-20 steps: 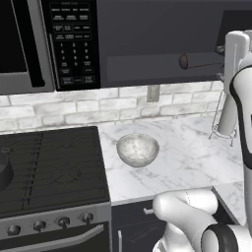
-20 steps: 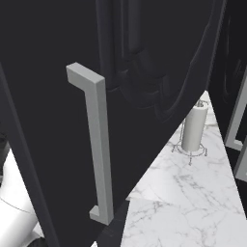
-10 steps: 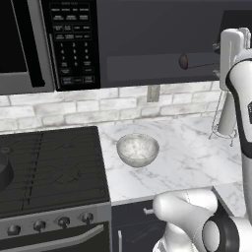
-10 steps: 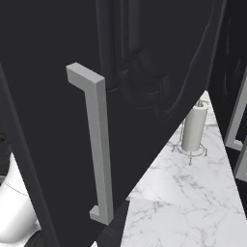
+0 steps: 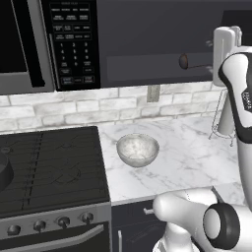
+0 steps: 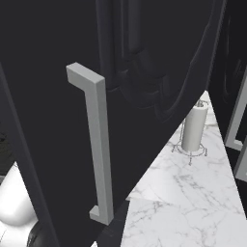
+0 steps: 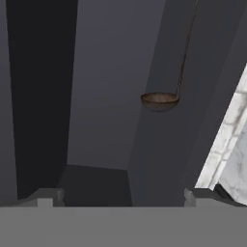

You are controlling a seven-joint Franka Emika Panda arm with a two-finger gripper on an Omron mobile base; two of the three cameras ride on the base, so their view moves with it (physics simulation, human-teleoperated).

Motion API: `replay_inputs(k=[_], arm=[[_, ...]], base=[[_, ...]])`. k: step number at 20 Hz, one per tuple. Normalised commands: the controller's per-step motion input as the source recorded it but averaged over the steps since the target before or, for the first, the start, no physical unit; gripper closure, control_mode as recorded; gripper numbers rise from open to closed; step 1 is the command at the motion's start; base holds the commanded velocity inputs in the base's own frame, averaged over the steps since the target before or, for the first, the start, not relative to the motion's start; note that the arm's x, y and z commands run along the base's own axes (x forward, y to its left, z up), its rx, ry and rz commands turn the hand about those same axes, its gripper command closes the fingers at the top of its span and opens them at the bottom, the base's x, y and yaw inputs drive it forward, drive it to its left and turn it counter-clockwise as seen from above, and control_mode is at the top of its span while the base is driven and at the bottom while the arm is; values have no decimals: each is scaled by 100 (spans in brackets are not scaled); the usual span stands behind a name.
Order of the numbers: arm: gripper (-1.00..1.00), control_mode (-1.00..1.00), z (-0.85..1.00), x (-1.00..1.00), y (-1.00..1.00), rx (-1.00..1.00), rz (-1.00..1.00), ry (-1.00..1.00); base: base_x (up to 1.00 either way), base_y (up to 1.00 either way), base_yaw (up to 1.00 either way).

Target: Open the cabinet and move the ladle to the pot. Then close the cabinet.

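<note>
Pincer point(image 7: 118, 195) spread wide, aimed at ladle point(image 7: 160, 100), empty

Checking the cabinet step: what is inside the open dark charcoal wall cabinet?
The dark charcoal wall cabinet holds a small brownish ladle, round cup and thin handle, lying on its dark shelf. The white arm covers the cabinet's right end.
</note>
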Motion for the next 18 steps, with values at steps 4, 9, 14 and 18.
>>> replay_inputs(k=[4, 9, 14, 18], arm=[[-100, -100, 0, 25, 0, 0, 2, 0], [-100, -100, 1, 13, 0, 0, 1, 0], [-100, -100, 13, 0, 0, 0, 0, 1], [-100, -100, 2, 3, 0, 0, 0, 0]], base=[[0, 0, 0], [0, 0, 0], [0, 0, 0], [0, 0, 0]])
